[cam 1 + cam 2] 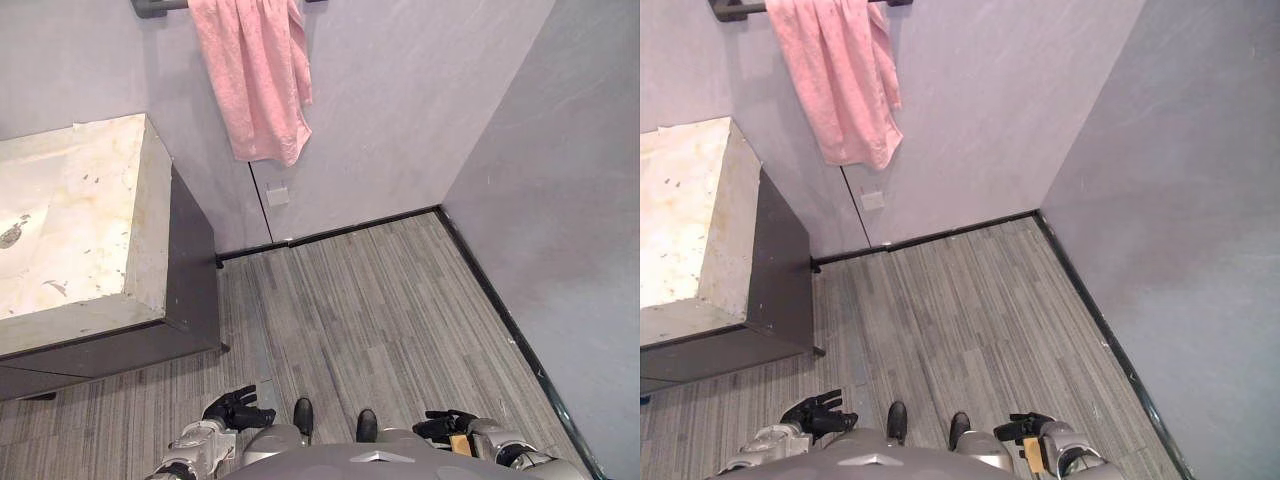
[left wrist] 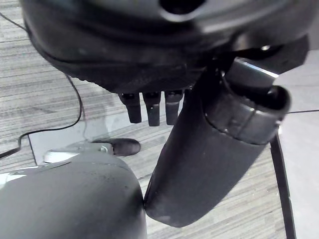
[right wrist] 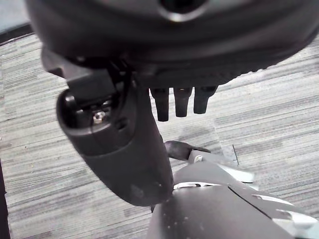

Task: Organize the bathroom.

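A pink towel point(image 1: 838, 75) hangs on a rail point(image 1: 737, 10) beside the vanity point(image 1: 700, 230).

We stand on the floor point(image 1: 390, 320) in a corner where the back wall point(image 1: 400, 110) meets the side wall point(image 1: 560, 200) on our right. On our left a vanity point(image 1: 190, 270) sits against the back wall, carrying a stone basin point(image 1: 90, 220) on top. High on the back wall, just right of the vanity, a rail point(image 1: 150, 7) holds a towel point(image 1: 255, 80) that hangs down past the basin's far corner. Below the towel a small plate point(image 1: 277, 194) sits on the wall, beside a vertical seam. A skirting strip point(image 1: 340, 232) runs along the foot of both walls. Our left hand point(image 1: 238, 408) hangs low at the near left above the floor, and our right hand point(image 1: 447, 427) hangs low at the near right.
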{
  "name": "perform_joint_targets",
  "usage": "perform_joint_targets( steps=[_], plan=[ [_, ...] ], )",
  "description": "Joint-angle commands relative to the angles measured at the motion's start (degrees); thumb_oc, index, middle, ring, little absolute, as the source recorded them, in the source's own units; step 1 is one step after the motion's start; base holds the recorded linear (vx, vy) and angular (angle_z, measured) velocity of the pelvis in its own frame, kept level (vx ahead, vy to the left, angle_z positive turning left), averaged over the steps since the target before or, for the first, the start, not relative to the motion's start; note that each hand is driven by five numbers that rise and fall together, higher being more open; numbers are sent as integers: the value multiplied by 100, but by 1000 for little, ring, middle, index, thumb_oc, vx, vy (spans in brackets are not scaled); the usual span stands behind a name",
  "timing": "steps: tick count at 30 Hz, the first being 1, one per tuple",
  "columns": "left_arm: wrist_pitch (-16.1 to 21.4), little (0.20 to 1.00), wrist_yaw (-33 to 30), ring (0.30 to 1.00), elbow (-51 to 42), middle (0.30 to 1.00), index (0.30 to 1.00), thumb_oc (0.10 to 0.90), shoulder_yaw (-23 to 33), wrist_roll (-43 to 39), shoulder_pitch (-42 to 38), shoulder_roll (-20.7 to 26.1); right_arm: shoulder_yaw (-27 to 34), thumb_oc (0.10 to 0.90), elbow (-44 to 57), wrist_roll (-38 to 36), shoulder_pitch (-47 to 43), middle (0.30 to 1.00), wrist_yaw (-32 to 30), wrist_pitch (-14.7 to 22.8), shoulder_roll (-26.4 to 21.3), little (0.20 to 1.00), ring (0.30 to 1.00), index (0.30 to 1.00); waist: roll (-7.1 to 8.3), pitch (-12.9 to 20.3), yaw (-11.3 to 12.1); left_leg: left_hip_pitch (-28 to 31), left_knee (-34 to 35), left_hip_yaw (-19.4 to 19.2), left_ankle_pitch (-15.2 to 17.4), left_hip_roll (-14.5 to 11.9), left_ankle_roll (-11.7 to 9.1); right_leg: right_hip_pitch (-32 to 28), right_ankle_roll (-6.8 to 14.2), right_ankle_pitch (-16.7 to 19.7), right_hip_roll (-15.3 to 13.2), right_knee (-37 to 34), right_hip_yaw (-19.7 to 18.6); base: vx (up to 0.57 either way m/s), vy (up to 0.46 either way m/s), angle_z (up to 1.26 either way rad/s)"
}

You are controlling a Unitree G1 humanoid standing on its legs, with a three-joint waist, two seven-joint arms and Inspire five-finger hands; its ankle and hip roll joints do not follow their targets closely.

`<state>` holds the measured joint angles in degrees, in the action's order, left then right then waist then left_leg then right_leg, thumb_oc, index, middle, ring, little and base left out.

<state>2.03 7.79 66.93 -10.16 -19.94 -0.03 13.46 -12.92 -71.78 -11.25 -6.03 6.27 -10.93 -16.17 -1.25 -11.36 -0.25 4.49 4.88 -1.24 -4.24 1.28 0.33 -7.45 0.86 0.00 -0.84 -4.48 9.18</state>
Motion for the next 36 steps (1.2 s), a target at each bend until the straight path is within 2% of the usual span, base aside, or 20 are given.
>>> perform_joint_targets(
  steps=[1,8,15,22,27,36],
  plan=[
    [-236,900,141,900,348,900,900,800,-187,40,51,-92,-325,800,-431,-2,153,900,261,-334,151,900,900,900,-29,-74,61,-9,-213,-97,561,203,119,389,362,-178,-66,408,49,0,0,0],
    [-394,900,166,900,418,900,900,800,-65,-131,52,-115,-301,800,-445,7,167,900,276,-309,154,900,900,900,-11,-60,69,-5,-222,-94,570,205,118,373,362,-175,-69,393,66,0,0,0],
    [-1000,900,153,900,610,900,900,800,168,-499,47,-192,-263,800,-496,22,181,900,140,-477,191,900,900,900,12,-41,75,-7,-251,-101,595,211,126,365,360,-185,-86,405,78,0,0,0],
    [-1111,900,115,900,763,900,900,800,238,-416,10,-185,-251,800,-513,62,179,900,113,-638,217,900,900,900,27,-15,54,25,-288,-139,633,228,136,346,380,-195,-123,454,72,29,26,0],
    [-1247,900,113,900,839,900,900,800,270,-389,-7,-184,-254,800,-523,171,187,900,74,-592,229,900,900,900,52,16,53,23,-342,-157,672,252,159,361,395,-211,-155,528,54,31,28,-1],
    [-1254,900,28,900,904,900,900,800,313,-328,-57,-171,-240,800,-518,244,189,900,34,-679,229,900,900,900,69,-37,50,-26,-517,-171,771,311,233,461,431,-274,-240,800,-20,31,48,-4]
  ],
)
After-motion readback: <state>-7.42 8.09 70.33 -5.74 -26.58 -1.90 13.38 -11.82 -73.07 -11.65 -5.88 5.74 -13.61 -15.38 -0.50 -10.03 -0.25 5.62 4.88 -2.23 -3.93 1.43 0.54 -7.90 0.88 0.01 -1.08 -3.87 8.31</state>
